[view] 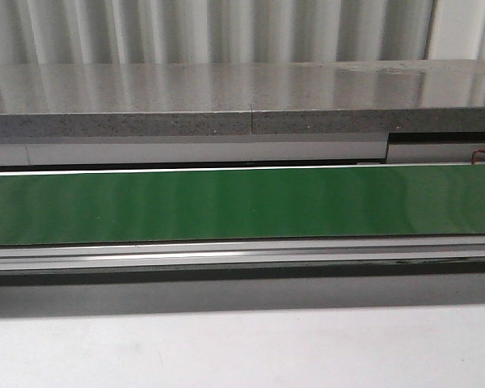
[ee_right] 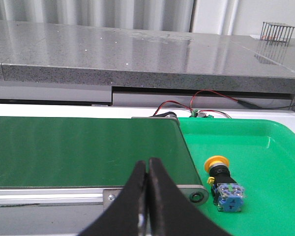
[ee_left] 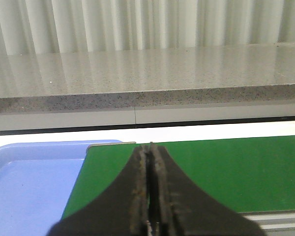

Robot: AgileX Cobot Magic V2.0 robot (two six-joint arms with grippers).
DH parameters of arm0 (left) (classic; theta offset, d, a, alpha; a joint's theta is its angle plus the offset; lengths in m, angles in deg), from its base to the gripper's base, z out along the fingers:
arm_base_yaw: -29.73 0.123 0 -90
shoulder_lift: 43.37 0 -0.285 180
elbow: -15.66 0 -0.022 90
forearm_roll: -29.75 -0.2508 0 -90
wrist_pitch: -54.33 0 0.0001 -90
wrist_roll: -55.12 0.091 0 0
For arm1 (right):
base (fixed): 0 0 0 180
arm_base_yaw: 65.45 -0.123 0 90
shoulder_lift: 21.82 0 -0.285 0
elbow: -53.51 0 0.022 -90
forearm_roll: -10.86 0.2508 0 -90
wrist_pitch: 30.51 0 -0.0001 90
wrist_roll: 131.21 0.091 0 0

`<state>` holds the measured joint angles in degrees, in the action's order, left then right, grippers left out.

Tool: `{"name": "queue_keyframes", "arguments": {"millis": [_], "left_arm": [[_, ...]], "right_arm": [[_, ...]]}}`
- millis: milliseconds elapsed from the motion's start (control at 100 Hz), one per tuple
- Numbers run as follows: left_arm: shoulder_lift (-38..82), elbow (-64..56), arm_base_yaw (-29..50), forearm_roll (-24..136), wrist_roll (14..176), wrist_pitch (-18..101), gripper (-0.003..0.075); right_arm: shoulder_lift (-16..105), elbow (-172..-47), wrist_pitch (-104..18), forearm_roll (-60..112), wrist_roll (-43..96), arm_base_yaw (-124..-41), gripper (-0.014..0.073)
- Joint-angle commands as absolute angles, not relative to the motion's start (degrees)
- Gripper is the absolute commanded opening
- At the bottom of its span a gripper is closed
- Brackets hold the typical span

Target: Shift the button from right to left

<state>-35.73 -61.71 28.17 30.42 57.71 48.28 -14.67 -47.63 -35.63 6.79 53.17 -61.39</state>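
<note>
A long green conveyor belt (view: 242,206) is running across the front view from edge to edge, framed by a silver metal rail (view: 242,257) on the near side and a speckled grey stone ledge (view: 226,101) behind it, with pale corrugated wall panels (view: 226,32) rising at the back. Nothing is sitting on the belt in this view, and neither arm is showing there. In the right wrist view, the belt is ending at a roller, and a bright green tray (ee_right: 265,162) is sitting just beside that end. The button (ee_right: 223,184) is lying on its side in this tray, near the tray edge closest to the belt: its round yellow cap is facing away from the camera, a black collar is following it, and a blue-and-clear boxy block is pointing towards the camera. Red wires (ee_right: 206,96) are looping behind the tray's far edge, and a small wire cage (ee_right: 275,32) is standing on the ledge's far corner. The right end effector (ee_right: 147,196) is hovering over the belt's near rail, its black fingers pressed together and holding nothing. Only the left wrist view is showing a pale blue tray (ee_left: 34,182) beside the belt's other end; there the left end effector (ee_left: 150,191) is also closed together and empty.
</note>
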Motion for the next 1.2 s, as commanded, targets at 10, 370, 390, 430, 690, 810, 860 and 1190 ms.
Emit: {"name": "queue_keyframes", "arguments": {"millis": [10, 370, 390, 430, 690, 810, 860, 1190], "left_arm": [[-37.7, -64.0, 28.3, 31.0, 57.4, 52.4, -0.0021], [-37.7, -64.0, 28.3, 31.0, 57.4, 52.4, -0.0020], [-37.7, -64.0, 28.3, 31.0, 57.4, 52.4, -0.0020], [-37.7, -64.0, 28.3, 31.0, 57.4, 52.4, -0.0020], [-37.7, -64.0, 28.3, 31.0, 57.4, 52.4, -0.0020], [-37.7, -64.0, 28.3, 31.0, 57.4, 52.4, -0.0020], [-37.7, -64.0, 28.3, 31.0, 57.4, 52.4, -0.0020], [-37.7, -64.0, 28.3, 31.0, 57.4, 52.4, -0.0020]], "right_arm": [[-15.8, -48.9, -31.8, 6.2, 53.3, -61.2, -0.0067], [-15.8, -48.9, -32.0, 6.2, 53.3, -61.2, -0.0067], [-15.8, -48.9, -32.1, 6.2, 53.3, -61.2, -0.0067], [-15.8, -48.9, -32.1, 6.2, 53.3, -61.2, -0.0067], [-15.8, -48.9, -32.2, 6.2, 53.3, -61.2, -0.0067], [-15.8, -48.9, -32.7, 6.2, 53.3, -61.2, -0.0067], [-15.8, -48.9, -32.8, 6.2, 53.3, -61.2, -0.0067], [-14.4, -56.7, -40.3, 4.7, 53.3, -61.2, -0.0067]]}}
